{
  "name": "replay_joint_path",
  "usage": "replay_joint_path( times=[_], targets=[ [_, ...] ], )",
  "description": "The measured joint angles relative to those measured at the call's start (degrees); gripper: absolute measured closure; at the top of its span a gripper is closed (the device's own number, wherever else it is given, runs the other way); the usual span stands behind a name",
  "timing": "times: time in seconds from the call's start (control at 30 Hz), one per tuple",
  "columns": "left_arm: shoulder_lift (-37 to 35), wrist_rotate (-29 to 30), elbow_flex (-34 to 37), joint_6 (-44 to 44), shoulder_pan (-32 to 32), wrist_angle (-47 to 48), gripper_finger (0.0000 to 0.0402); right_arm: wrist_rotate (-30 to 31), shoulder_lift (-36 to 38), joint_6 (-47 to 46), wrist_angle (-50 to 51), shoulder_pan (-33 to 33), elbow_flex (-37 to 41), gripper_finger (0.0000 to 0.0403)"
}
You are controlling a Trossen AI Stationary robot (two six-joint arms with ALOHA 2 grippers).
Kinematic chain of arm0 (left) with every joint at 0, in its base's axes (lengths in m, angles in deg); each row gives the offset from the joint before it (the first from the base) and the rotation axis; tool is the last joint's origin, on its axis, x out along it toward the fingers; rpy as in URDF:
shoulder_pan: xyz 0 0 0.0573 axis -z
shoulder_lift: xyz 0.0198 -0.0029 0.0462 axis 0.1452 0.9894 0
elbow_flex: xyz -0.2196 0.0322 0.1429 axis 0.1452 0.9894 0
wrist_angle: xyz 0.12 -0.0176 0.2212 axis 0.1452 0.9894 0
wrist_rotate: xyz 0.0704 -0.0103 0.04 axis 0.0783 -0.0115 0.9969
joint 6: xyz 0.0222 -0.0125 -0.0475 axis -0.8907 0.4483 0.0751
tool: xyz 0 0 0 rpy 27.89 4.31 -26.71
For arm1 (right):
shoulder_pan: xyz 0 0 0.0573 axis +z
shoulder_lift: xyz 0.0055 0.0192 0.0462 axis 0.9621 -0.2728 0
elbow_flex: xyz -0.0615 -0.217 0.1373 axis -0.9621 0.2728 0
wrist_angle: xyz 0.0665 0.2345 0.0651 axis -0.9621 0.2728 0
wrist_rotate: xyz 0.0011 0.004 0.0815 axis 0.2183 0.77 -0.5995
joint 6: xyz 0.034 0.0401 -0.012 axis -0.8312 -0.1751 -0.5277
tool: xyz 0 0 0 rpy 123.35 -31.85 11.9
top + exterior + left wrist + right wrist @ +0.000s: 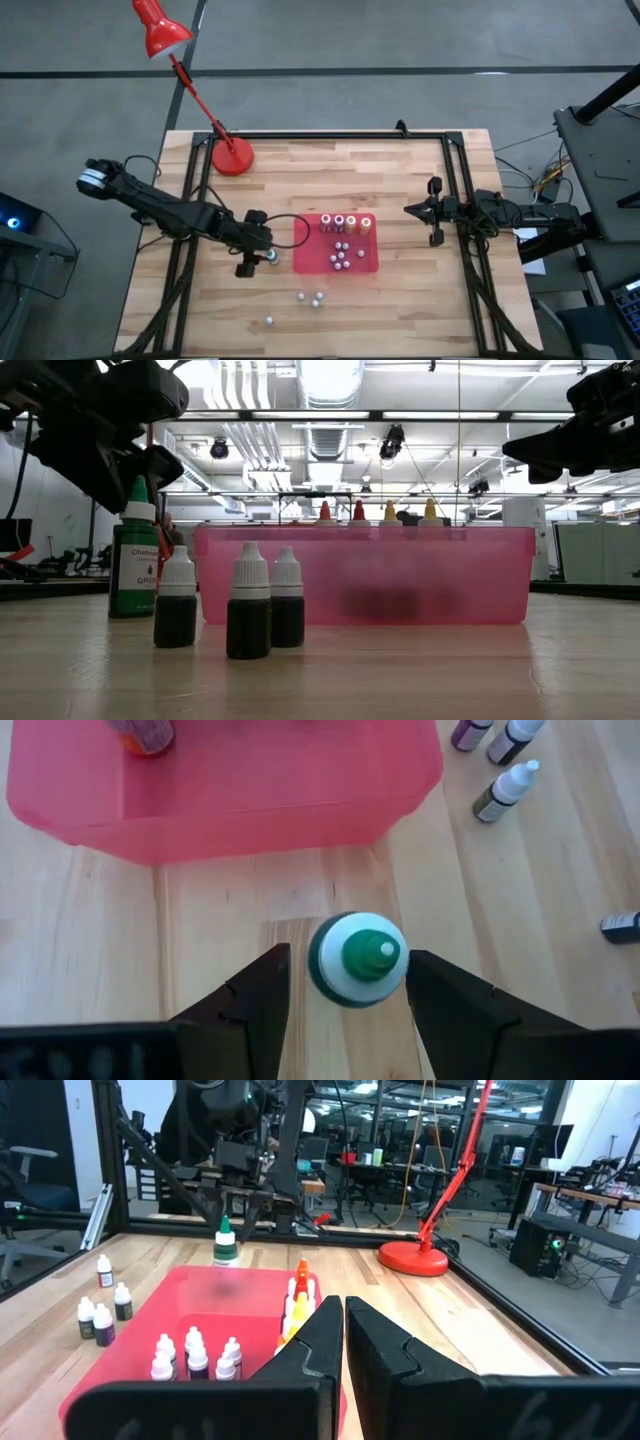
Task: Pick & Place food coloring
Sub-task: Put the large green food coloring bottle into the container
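- High view: we see the left gripper (262, 258) low over the table (400, 300), just left of the red tray (312, 262).
- Left wrist view: a green bottle (358, 960) stands upright between our left fingers (248, 1010); they stand spread, one on each side, with a sliver of gap showing, so nothing is clamped. The tray lies just ahead of this claw.
- Low view: that green bottle (133, 560) rests on the wood under the left gripper (100, 450), just beside the tray's wall.
- Four more bottles (345, 223), with dark red and orange bodies, stand in a row along the tray's far edge, ahead of the left claw and to its right.
- Small dark bottles (249, 615) with white caps stand on the table, nearer the front edge than the left claw.
- The right gripper (344, 1342) waits at the table's right side, well clear of the tray, its fingers pressed together on nothing.
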Motion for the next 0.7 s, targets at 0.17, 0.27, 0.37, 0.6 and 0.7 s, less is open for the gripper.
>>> replay_joint_path(
  times=[0.17, 0.27, 0.37, 0.6, 0.7],
  targets=[
    [1.2, 0.0, 0.0, 0.0, 0.0, -2.2, 0.0232, 0.0, 0.0, 0.0, 0.0, 0.0, 0.0, 0.0394],
    [1.9, 0.0, 0.0, 0.0, 0.0, -2.1, 0.0232, 0.0, 0.0, 0.0, 0.0, 0.0, 0.0, 0.0394],
    [2.1, 0.0, 0.0, 0.1, 0.0, -2.2, 0.0232, 0.0, 0.0, 0.0, 0.0, 0.0, 0.0, 0.0394],
    [2.1, -0.5, 0.0, 1.0, 0.0, -2.2, 0.0253, 0.0, 0.0, 0.0, 0.0, 0.0, 0.0, 0.0394],
    [2.1, -0.4, 0.0, 1.0, 0.0, -2.4, 0.0282, 0.0, 0.0, 0.0, 0.0, 0.0, 0.0, 0.0394]
  ],
)
